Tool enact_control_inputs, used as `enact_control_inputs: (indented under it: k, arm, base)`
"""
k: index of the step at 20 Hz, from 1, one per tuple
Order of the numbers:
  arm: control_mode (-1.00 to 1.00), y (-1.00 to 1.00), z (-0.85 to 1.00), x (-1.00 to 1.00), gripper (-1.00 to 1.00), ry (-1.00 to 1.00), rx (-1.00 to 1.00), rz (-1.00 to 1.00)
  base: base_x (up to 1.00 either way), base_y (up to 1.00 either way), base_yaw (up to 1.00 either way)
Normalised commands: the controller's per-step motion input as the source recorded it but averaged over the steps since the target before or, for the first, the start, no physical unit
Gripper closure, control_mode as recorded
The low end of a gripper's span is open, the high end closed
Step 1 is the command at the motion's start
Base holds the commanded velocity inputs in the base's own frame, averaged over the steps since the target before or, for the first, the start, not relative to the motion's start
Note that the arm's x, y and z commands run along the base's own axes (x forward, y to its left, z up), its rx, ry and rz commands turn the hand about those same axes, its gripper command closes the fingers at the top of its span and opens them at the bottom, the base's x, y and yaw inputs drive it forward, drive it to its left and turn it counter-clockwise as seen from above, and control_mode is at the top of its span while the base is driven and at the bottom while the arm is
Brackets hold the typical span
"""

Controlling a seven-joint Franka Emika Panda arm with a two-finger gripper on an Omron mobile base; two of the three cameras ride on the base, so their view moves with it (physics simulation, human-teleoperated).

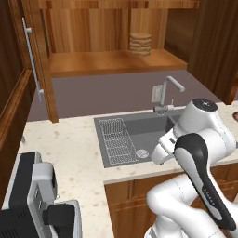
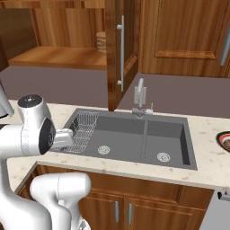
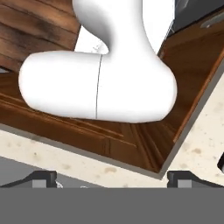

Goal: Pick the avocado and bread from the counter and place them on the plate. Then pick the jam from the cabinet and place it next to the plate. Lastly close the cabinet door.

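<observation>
The two-finger tool (image 3: 112, 177), seen in the hand view, has its two dark fingertips (image 3: 41, 178) set wide apart with nothing between them; it points down at the edge of the beige, brown-flecked stone table (image 3: 205, 131) and the brown wood cabinet fronts below it. In the base views the white arm is folded over the front edge of that table (image 1: 69, 153), just before the grey steel double sink (image 2: 134, 134), which holds a wire rack (image 1: 116, 139) in one basin and has a silver tap (image 2: 140, 96) behind it. At the far right edge of the right base view a sliver of the round plate with a red and black rim (image 2: 223, 140) lies on the table. Above the table the tall brown wood cabinet door (image 2: 123, 49) with a long vertical silver bar handle (image 2: 121, 53) stands open, and a stack of tan discs (image 1: 140, 44) rests on the shelf inside. A black and grey appliance (image 1: 32, 195) sits on the table at the lower left of the left base view.
</observation>
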Motion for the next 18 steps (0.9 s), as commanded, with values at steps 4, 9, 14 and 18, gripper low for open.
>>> enact_control_inputs:
  k: [4,9,14,18]
  arm:
    - [-1.0,0.0,0.13,-0.64,-1.0,-0.28,0.0,0.2]
    - [-1.0,0.0,0.0,-0.74,-1.0,-0.38,-0.01,0.16]
    - [-1.0,0.0,0.0,-0.34,-1.0,-0.3,-0.06,0.13]
    - [-1.0,0.0,0.03,-0.08,-1.0,-0.28,-0.11,0.11]
  base:
    - [0.0,0.0,0.0]
    - [0.0,0.0,0.0]
    - [0.0,0.0,0.0]
    - [0.0,0.0,0.0]
